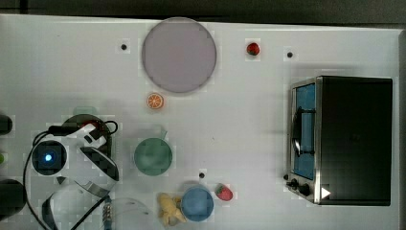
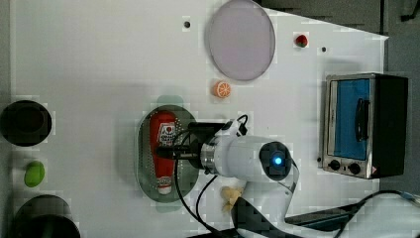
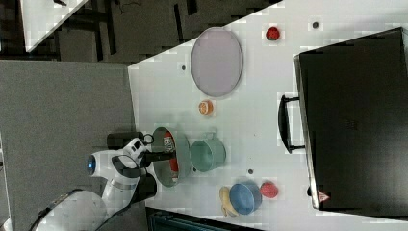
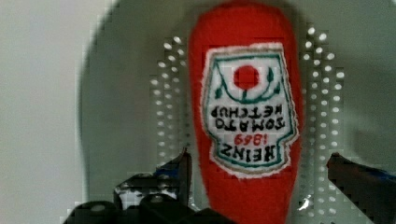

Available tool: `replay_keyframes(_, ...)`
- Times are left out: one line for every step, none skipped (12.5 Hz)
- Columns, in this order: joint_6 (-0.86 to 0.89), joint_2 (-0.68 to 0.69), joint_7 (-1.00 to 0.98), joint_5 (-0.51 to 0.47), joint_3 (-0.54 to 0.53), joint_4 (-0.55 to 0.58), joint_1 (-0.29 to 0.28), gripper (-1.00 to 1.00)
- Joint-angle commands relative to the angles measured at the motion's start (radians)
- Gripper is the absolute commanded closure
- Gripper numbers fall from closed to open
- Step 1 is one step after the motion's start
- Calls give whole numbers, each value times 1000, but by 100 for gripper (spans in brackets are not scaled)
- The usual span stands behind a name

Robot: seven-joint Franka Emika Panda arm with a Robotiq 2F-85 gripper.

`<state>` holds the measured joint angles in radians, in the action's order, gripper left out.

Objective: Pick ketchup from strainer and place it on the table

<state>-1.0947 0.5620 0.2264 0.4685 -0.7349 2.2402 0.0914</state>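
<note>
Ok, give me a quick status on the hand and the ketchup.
Hand open, fingers either side of the ketchup, no grip yet. Ketchup lying flat in the strainer. Nothing in the way.

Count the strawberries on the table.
2. One strawberry lies near the top view's far edge, right of the plate; another strawberry sits beside the blue cup. The arm could hide more.

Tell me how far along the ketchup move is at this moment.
Done: the gripper is down over the strainer, open, one finger on each side of the ketchup. In hand: nothing; the bottle lies in the strainer, ungrasped. Left: close, lift, set it on the table.
</note>
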Motion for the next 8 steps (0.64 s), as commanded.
replay_keyframes(-15,28,105,29,42,-62,-56,-100)
replay_keyframes(-14,48,110,30,55,-77,-69,-91)
replay_keyframes(-14,66,110,31,69,-89,-81,-68)
replay_keyframes(-15,77,110,31,78,-99,-93,-42)
replay_keyframes(-24,77,110,31,76,-103,-99,-19)
replay_keyframes(-16,74,112,31,76,-103,-100,-16)
replay_keyframes(-14,69,113,31,75,-103,-100,-16)
replay_keyframes(-6,57,113,30,74,-101,-99,-16)
